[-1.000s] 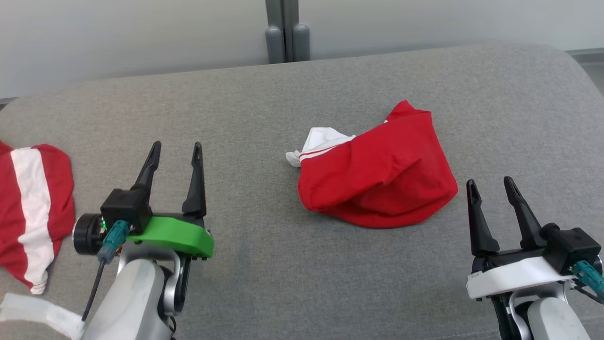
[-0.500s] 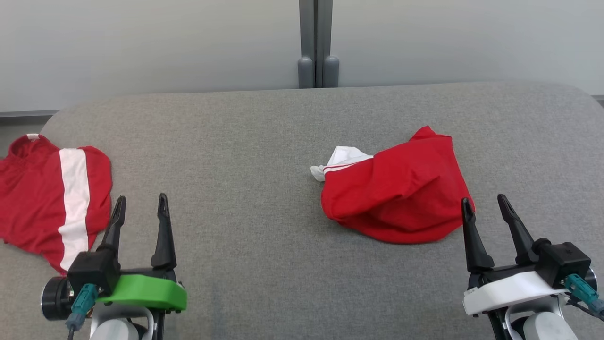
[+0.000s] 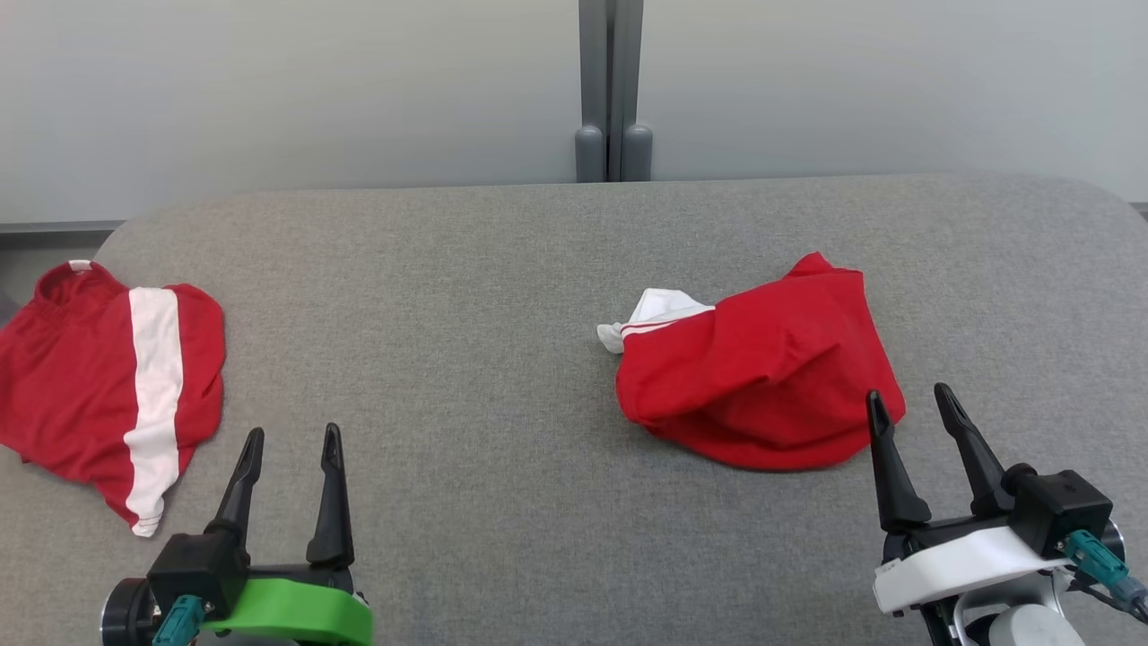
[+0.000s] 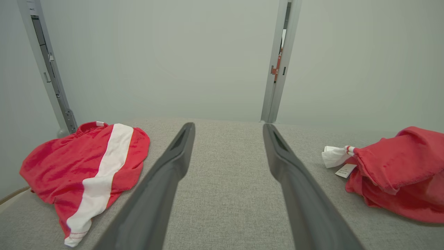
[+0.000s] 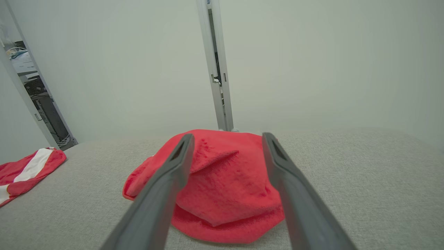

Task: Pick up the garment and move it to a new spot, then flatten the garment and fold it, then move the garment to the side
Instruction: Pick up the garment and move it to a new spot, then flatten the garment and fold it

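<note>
Grey fabric surface [image 3: 448,296], crumpled red garment [image 3: 762,377] just beside right end effector [image 3: 908,395]

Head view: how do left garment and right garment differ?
The left garment lies spread fairly flat; the right garment is bunched into a heap. The left garment shows a broad white stripe; the right garment shows white only at one end. Both are red, on the grey surface.

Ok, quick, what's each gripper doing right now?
Left gripper: open, holding nothing.
Right gripper: open, holding nothing, pointed at the crumpled red fabric garment.
</note>
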